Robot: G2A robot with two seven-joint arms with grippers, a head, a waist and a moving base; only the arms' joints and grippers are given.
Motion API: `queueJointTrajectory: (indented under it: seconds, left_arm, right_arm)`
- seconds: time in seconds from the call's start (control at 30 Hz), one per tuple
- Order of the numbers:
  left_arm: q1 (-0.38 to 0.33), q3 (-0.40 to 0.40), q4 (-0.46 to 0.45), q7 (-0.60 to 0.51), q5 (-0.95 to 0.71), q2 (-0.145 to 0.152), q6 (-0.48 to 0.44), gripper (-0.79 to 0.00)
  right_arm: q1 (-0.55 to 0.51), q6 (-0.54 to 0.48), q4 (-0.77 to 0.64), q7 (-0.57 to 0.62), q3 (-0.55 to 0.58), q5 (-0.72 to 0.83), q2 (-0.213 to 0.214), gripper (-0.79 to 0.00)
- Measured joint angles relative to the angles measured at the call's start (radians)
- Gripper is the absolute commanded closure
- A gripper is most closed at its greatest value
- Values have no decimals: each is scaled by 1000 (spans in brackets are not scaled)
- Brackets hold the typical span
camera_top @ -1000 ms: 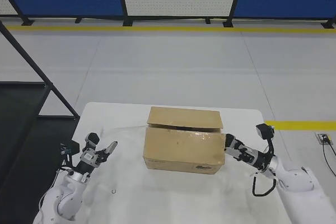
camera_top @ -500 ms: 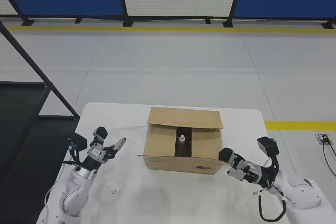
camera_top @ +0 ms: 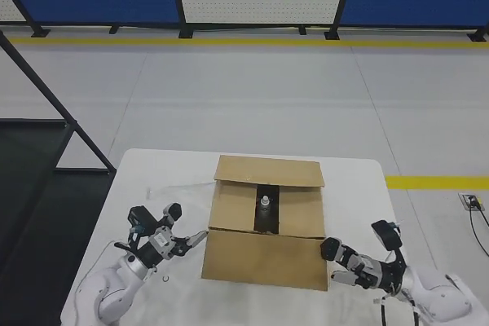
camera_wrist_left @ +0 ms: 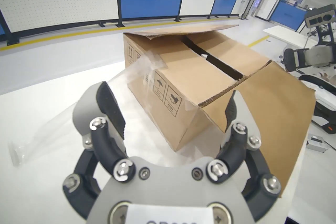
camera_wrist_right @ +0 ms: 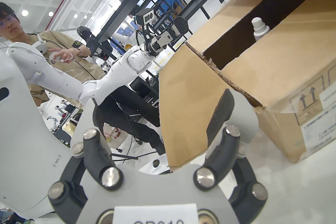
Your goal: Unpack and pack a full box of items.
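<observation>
A brown cardboard box (camera_top: pixel 297 212) stands in the middle of the white table (camera_top: pixel 147 171). Its near flap (camera_top: pixel 265 259) lies folded out flat toward the front edge, and the far flap (camera_top: pixel 269 171) is raised. A white-capped bottle (camera_top: pixel 265 201) shows in the dark gap between the two inner flaps. My left gripper (camera_top: pixel 186 226) is open at the box's front left corner, with the flap's fold (camera_wrist_left: pixel 210 109) beside one finger. My right gripper (camera_top: pixel 334 262) is open at the flap's right corner, whose edge (camera_wrist_right: pixel 183 104) lies between its fingers. The bottle (camera_wrist_right: pixel 258 26) stands upright inside.
A strip of clear tape (camera_wrist_left: pixel 141 64) hangs loose off the box's left side and trails over the table (camera_top: pixel 179 187). A small ring (camera_top: pixel 165 279) lies near the front left. A black frame (camera_top: pixel 33 98) stands left of the table.
The near flap has swung from closed to flat out toward the front edge, uncovering the bottle. Both grippers moved toward the front, the left one also closer to the box.
</observation>
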Motion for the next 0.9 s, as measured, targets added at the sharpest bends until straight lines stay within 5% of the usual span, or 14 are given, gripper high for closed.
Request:
queueJointTrajectory:
  seconds: [0.9]
  left_arm:
    - [-36,71,77,37,41,2,74,-785]
  right_arm:
    - [26,0,73,-46,5,94,-8,-785]
